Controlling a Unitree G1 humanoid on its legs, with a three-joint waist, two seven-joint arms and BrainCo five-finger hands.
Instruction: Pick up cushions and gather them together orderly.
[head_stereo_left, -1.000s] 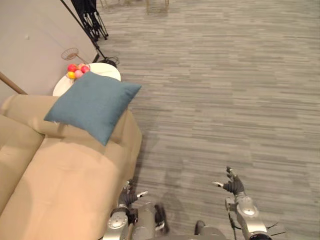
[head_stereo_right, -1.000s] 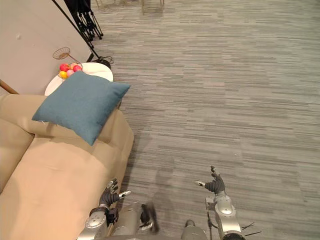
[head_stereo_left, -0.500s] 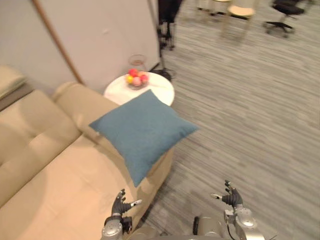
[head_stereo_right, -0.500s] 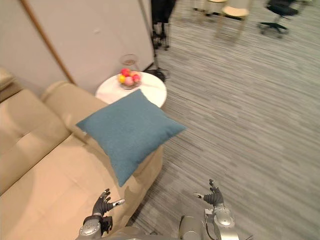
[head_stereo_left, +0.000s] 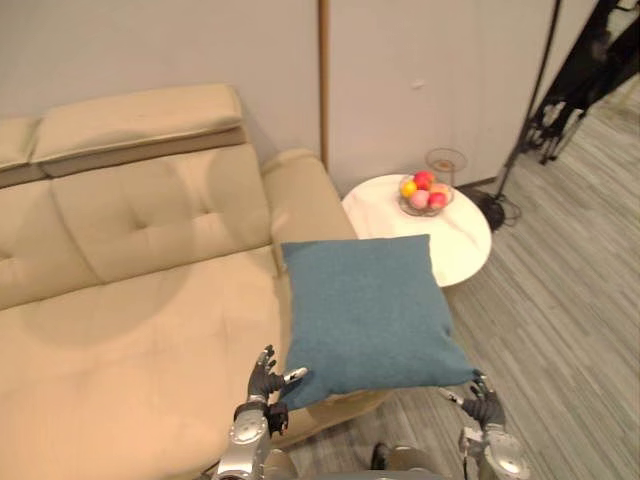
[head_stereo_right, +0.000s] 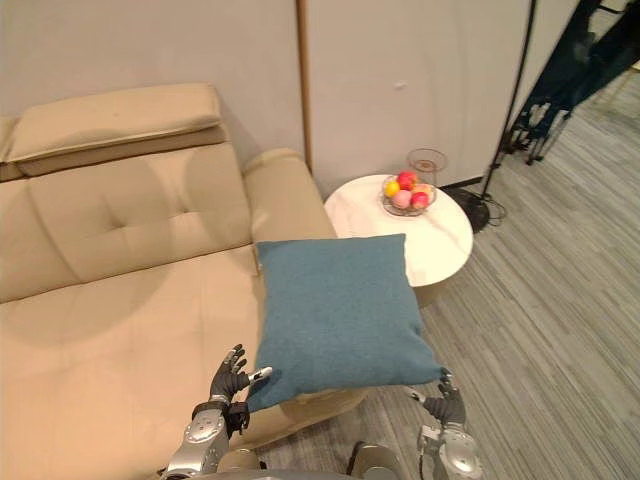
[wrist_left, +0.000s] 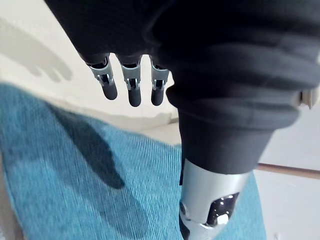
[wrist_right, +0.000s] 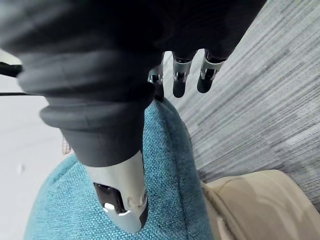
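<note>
Beige sofa (head_stereo_left: 120, 300), round white table (head_stereo_left: 462, 245) beside its arm, fruit bowl (head_stereo_left: 424, 194) on top, grey floor (head_stereo_left: 565, 330)

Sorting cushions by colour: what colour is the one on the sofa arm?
Teal blue cushion, clearest in the left eye view.

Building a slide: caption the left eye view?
Left hand and right hand, both open, flank a blue cushion on the beige sofa's arm beside a round table.

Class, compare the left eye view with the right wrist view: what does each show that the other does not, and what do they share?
Left eye view alone: the coloured fruit, the beige sofa's backrest and the left hand. Right wrist view alone: the blue cushion's weave up close beside the right hand's straight fingers. Both: cushion, right hand, sofa, grey floor.
</note>
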